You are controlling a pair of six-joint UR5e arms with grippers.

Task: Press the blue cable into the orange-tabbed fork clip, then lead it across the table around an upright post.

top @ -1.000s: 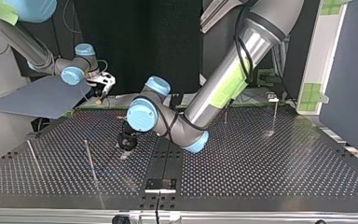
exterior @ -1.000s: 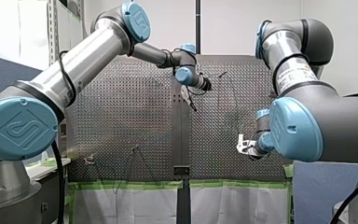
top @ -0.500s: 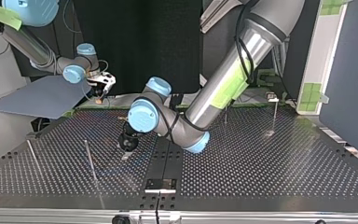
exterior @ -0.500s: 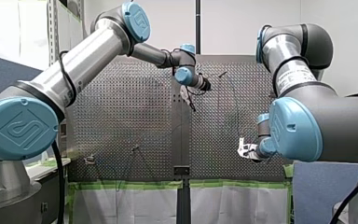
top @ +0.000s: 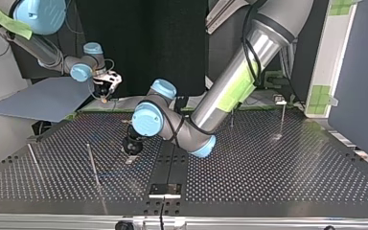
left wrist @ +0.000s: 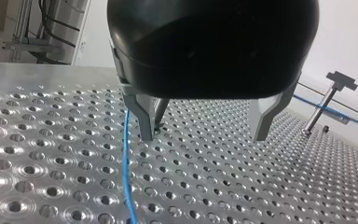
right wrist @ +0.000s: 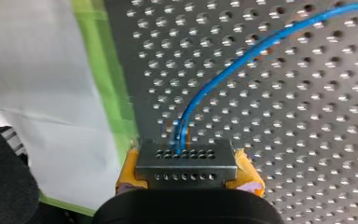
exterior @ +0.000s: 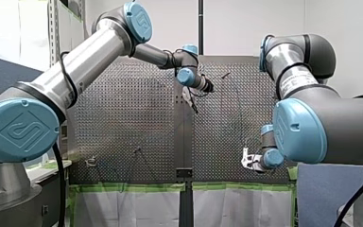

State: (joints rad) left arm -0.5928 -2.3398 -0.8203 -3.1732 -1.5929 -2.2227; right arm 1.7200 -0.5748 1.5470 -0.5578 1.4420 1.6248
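Right hand (right wrist: 186,163) pinches cable (right wrist: 233,69); left hand (left wrist: 204,134) spread

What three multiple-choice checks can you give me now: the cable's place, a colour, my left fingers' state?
1. By my left gripper, the blue cable lies: A between the fingers; B beside one finger, outside the gap; C over the gripper's body.
2. The tape edging the table is: A red; B green; C black.
3. My left fingers are: A open; B shut on the cable; C shut on a post.
Answers: B, the cable runs outside the gap; B, green in the right wrist view; A, a bare gap between them.
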